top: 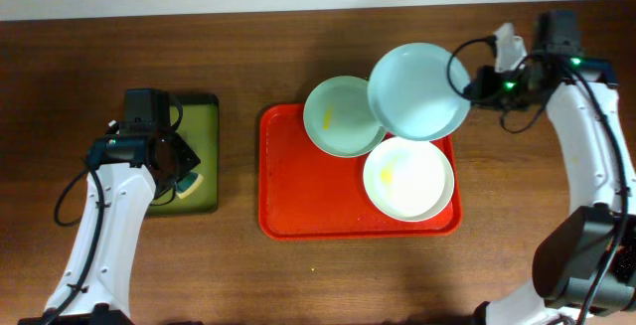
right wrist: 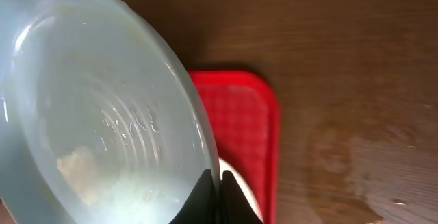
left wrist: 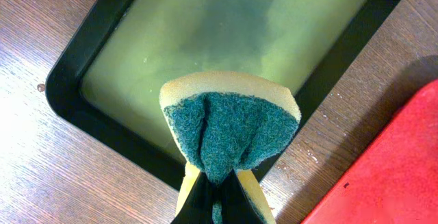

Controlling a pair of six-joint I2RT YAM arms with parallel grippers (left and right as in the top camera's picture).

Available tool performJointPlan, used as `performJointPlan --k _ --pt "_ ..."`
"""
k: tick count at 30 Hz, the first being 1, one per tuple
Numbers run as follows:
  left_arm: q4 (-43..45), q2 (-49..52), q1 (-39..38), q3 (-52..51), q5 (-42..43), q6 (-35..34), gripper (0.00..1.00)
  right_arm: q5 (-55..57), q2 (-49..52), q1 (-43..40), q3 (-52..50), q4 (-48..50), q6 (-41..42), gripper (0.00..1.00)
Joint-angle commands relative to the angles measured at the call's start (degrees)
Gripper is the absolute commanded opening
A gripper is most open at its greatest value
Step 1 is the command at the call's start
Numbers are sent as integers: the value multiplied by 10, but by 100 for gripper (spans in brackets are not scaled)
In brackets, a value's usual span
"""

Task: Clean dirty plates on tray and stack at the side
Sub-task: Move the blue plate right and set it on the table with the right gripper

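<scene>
Sponge fills the left wrist view: green scouring face up, yellow foam behind, folded and clamped hard in the left pincer. It hangs over the 5 o'clock corner of the dark olive tray, whose floor shows a cloudy wet film. That tray sits on the desk at 9 o'clock from the red tray, apart from it with bare wood between.

Over to the other side! The right pincer has its fingers closed on the rim of the pale blue plate, biting at the plate's 3 o'clock edge. From overhead the blue plate lies over the red tray's 1 o'clock corner, reaching past the rim, and covers the 3 o'clock edge of the pale green plate. Whether the two touch cannot be told. The right wrist camera shows the blue plate tilted, with a pale smudge low in its bowl.

The green plate rests at the red tray's 12 o'clock edge, hanging over the rim, a yellow smear at its centre. The white plate lies flat in the 4 o'clock corner, a yellow smear on it too.
</scene>
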Motion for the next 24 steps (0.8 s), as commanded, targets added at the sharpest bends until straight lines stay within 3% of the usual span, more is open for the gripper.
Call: performJointPlan --k 1,8,15,24 --pt "2 -12 3 8 2 11 0 -24 11 -54 -3 15 19 4" --pt "8 -12 2 8 2 11 0 4 47 -127 -3 45 63 4" --pt "10 -12 2 8 2 11 0 144 76 -136 -4 80 94 4" --pt "10 -12 2 8 2 11 0 201 96 -151 -5 133 127 4"
